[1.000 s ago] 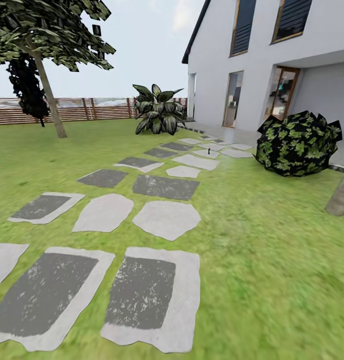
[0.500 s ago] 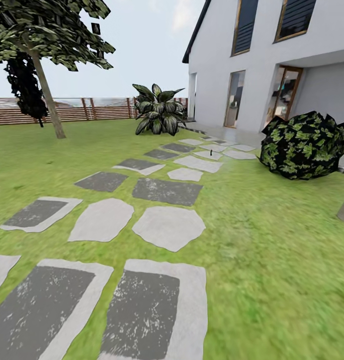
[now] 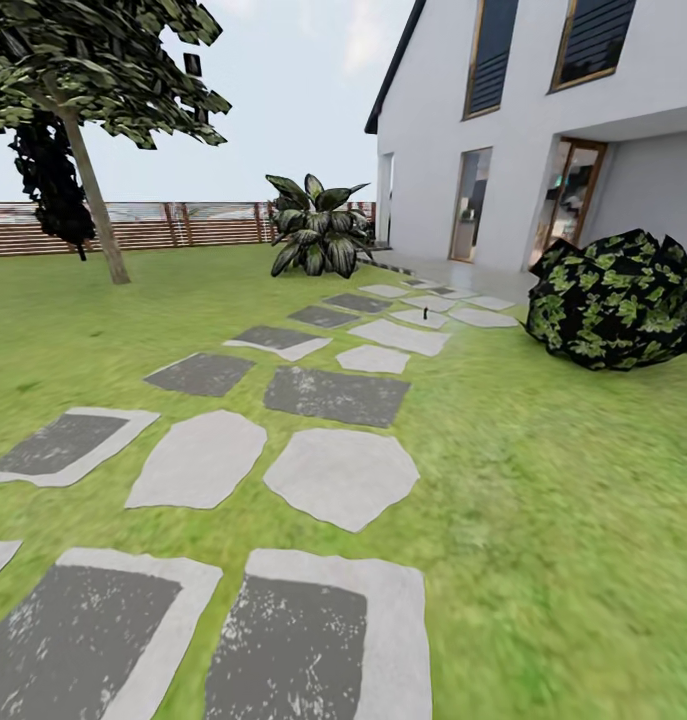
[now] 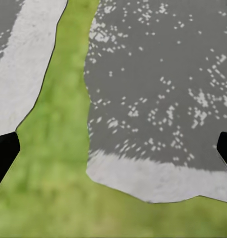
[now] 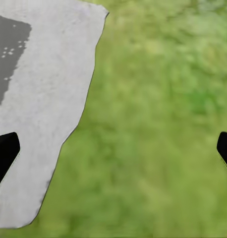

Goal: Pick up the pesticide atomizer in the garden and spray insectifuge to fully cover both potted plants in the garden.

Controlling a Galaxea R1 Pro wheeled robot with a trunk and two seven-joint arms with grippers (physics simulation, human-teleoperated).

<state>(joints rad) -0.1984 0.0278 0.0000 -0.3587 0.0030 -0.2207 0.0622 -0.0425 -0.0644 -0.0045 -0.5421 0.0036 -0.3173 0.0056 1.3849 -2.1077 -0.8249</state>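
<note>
Left gripper (image 4: 113,153) wide open, nothing between the black fingertips (image 4: 4,151); below it a dark speckled stone (image 4: 158,94) with pale rim, a strip of grass (image 4: 54,163) beside it. Right gripper (image 5: 113,151) also spread wide and empty, over lawn, a pale stone (image 5: 44,114) edge to one side. Head view: stepping stones (image 3: 333,475) run from the near foreground up the lawn (image 3: 543,500) toward the house (image 3: 543,120). Atomizer (image 3: 424,321) is a tiny dark upright shape far up the path, standing on a pale stone; too small for detail. Big dark-leaved plant (image 3: 316,235) with pale-striped leaves stands at the path's far end near the house corner. Round dark bush (image 3: 618,300) on the right by the house. Tree (image 3: 83,120) on the left, brown slatted fence (image 3: 183,225) behind it along the lawn's far edge.
</note>
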